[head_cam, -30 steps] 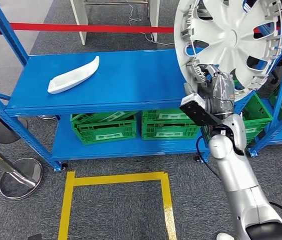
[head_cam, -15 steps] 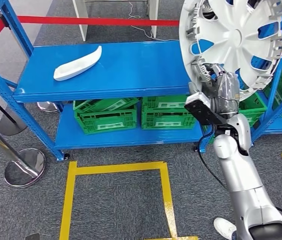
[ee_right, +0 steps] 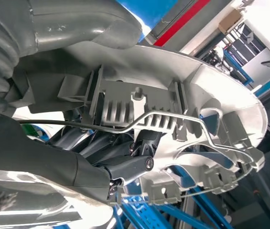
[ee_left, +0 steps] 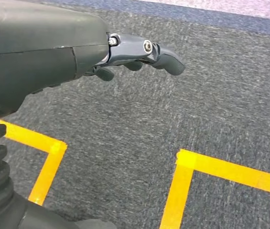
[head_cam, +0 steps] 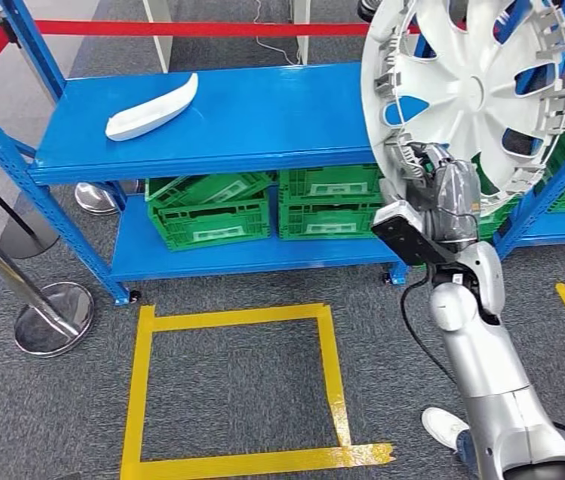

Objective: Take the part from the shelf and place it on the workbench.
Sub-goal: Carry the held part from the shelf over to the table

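Note:
A large white wheel cover [head_cam: 475, 90] with several spokes is held up on edge in front of the right end of the blue shelf [head_cam: 264, 120]. My right hand [head_cam: 434, 185] grips its lower rim from behind. In the right wrist view the cover's ribbed inner rim [ee_right: 198, 95] lies across my dark fingers [ee_right: 126, 167], which hook around it. My left hand [ee_left: 140, 50] hangs over grey carpet, with its fingers stretched out and holding nothing.
A white curved trim piece [head_cam: 152, 107] lies on the shelf's top board at the left. Green crates [head_cam: 211, 215] fill the lower board. A yellow tape square [head_cam: 143, 390] marks the carpet in front. A stanchion base [head_cam: 52, 318] and red belt [head_cam: 188, 28] stand nearby.
The whole picture has shifted, so the camera has moved: the shelf sits higher in frame and more floor shows. My right hand still holds the wheel cover in the same grip.

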